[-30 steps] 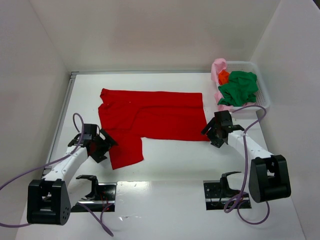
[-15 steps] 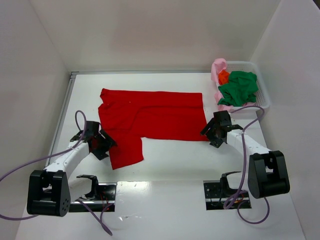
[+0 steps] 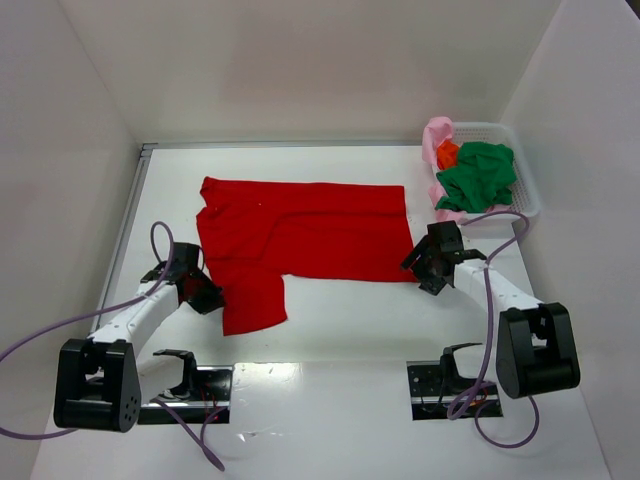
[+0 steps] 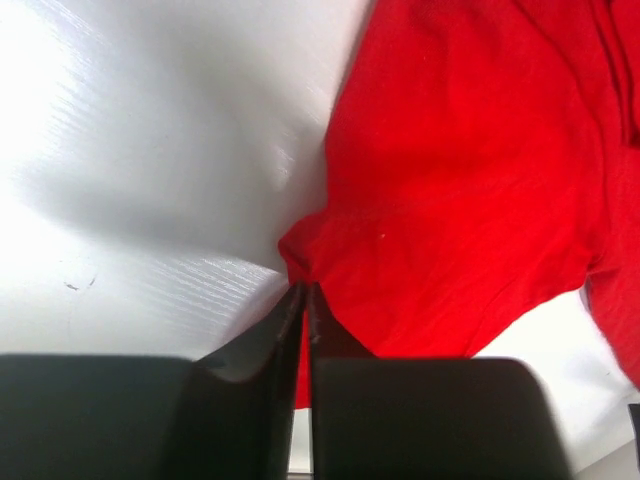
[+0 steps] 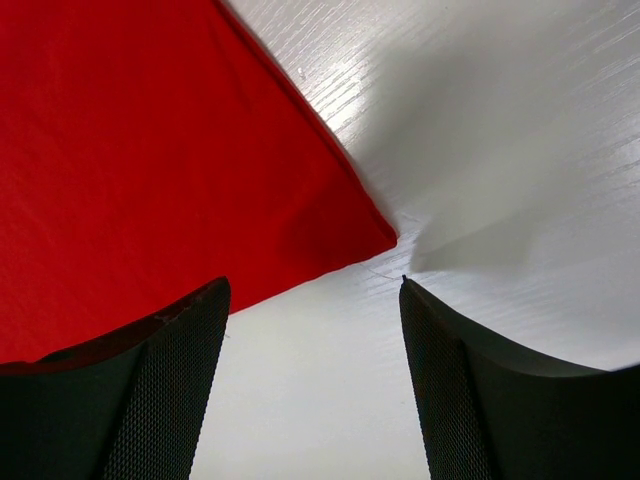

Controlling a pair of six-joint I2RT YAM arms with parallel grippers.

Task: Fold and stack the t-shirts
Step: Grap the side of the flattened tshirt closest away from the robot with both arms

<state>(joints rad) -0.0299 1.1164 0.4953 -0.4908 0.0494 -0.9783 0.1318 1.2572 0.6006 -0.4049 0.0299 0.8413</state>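
On the white table (image 3: 340, 330), white walls (image 3: 300, 70) around, a red t-shirt (image 3: 300, 240) lies spread. The left gripper (image 4: 305, 288) pinches its edge; the right gripper (image 5: 310, 283) gapes.

The bright red t-shirt (image 3: 300, 240) is 1 solid colour. The basket (image 3: 525, 170) is white plastic lattice; in it show a dark green t-shirt (image 3: 478, 175), a pale pink t-shirt (image 3: 437, 135) and an orange t-shirt (image 3: 447, 153), each plain. The table (image 3: 340, 320) is glossy white. The left arm (image 3: 135, 318) and right arm (image 3: 495, 290) are white with black joints. The left gripper (image 4: 305, 292) and right gripper (image 5: 312, 285) are black, and the cables (image 3: 488, 340) are purple.
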